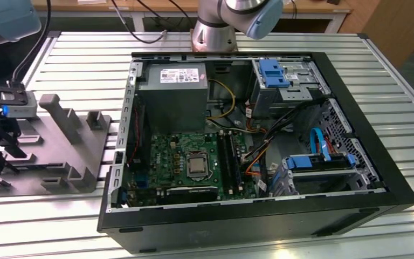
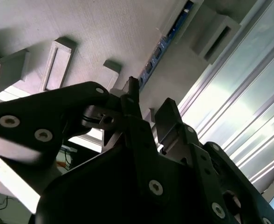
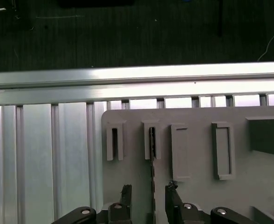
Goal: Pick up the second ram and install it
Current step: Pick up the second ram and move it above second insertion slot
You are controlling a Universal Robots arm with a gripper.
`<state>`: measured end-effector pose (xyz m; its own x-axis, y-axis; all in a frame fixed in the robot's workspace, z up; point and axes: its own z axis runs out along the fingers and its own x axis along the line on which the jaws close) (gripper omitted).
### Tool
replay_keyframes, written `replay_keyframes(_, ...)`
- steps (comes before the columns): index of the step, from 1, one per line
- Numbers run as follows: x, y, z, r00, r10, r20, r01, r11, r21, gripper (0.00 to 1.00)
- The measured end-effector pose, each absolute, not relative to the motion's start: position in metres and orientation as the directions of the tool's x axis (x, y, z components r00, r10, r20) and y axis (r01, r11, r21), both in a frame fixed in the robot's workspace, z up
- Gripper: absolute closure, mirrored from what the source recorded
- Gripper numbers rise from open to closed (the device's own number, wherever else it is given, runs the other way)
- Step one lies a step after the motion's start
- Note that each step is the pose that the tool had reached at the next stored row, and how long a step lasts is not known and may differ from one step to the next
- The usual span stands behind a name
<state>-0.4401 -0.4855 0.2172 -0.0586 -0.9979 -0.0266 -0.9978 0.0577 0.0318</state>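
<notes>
Green-blue and thin, the second ram [image 3: 152,168] looks light, stiff but fragile, best pinched across its flat faces, which the spread, empty claw [image 3: 148,187] straddles.

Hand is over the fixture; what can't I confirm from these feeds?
Second ram: edge-on in the first wrist view, so its chip face is hidden.
Its near end, second wrist view: hidden behind the hand.
Motherboard memory slots: too small in the exterior view to tell which are free.
</notes>
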Motion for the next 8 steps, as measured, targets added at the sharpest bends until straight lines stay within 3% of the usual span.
replay_keyframes(8,-0.4407,-0.4855,0.2078,-0.016,-0.999,-0.027,-0.999,0.015,0.031,0.58)
